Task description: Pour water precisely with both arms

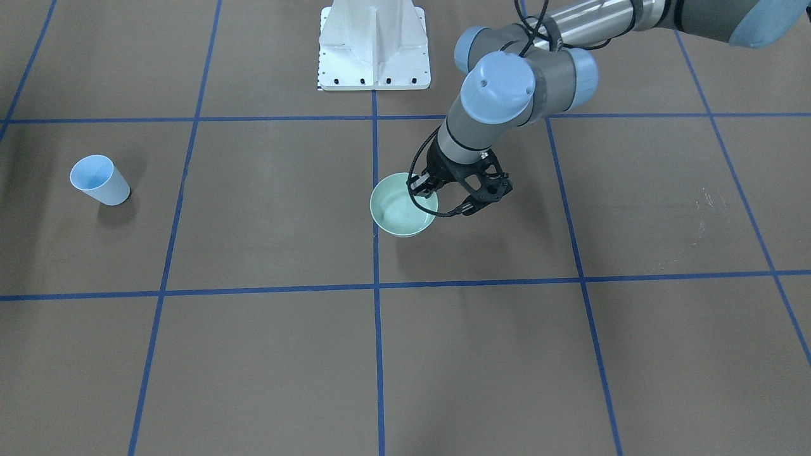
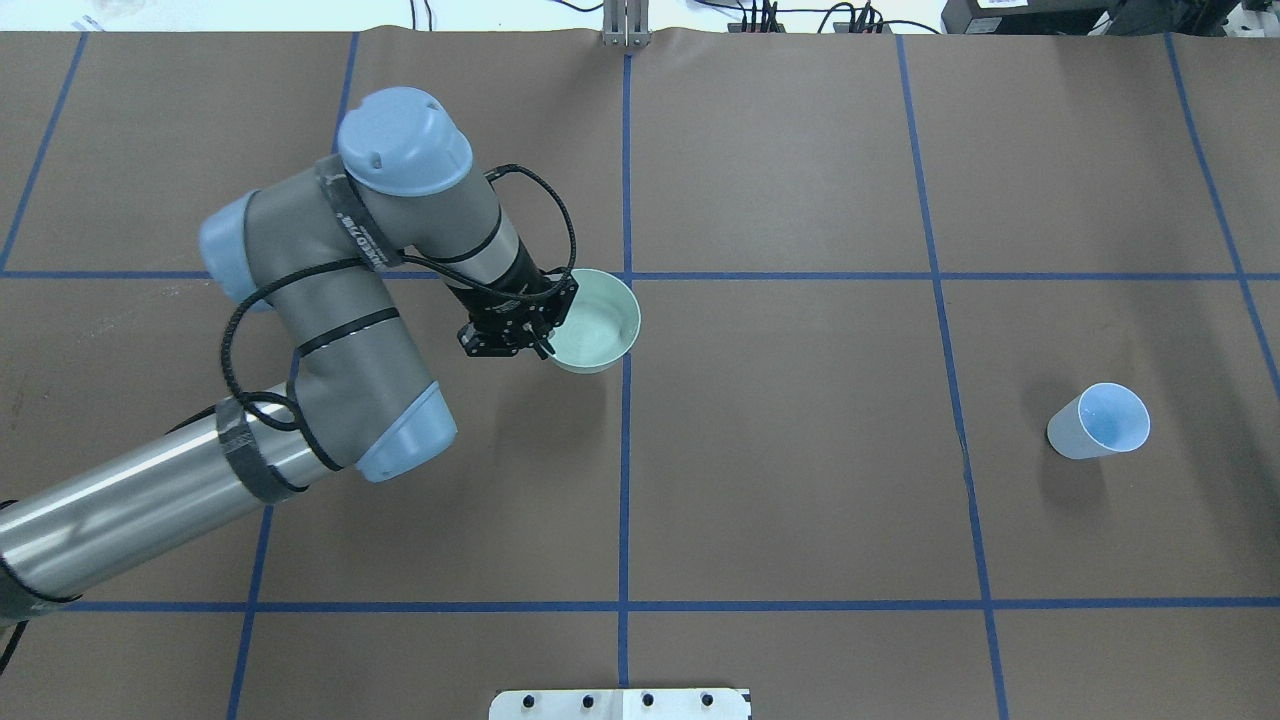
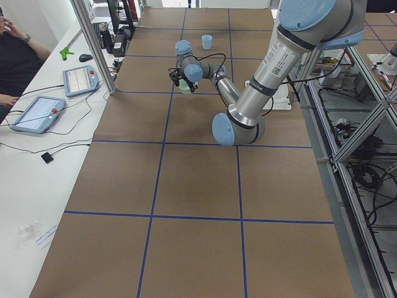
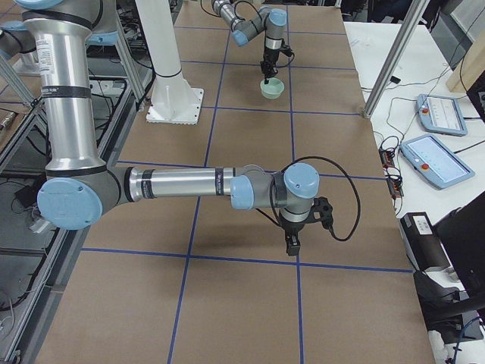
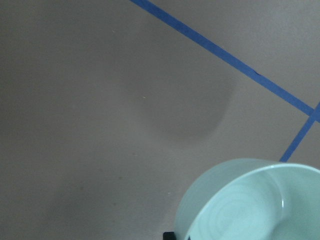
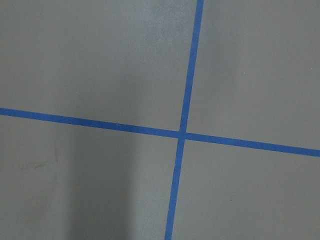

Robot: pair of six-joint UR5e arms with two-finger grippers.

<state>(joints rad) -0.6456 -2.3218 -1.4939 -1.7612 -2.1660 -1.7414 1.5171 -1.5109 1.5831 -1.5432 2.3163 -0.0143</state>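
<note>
Where the grey tubular left arm [image 2: 330, 330] reaches to the middle of the brown paper-covered counter [image 2: 800, 450] with its blue tape grid, its jaws are pinched narrow on the rim of the pale green round bowl [image 2: 600, 320] at the robot's left side, and no water shows inside that bowl. The light blue plastic cup [image 2: 1098, 421] stands well apart on the robot's right, while the grey right arm [image 4: 182, 184] hangs low over a crossing of tape lines, away from both — whether its jaws are wide or narrow I cannot tell.
</note>
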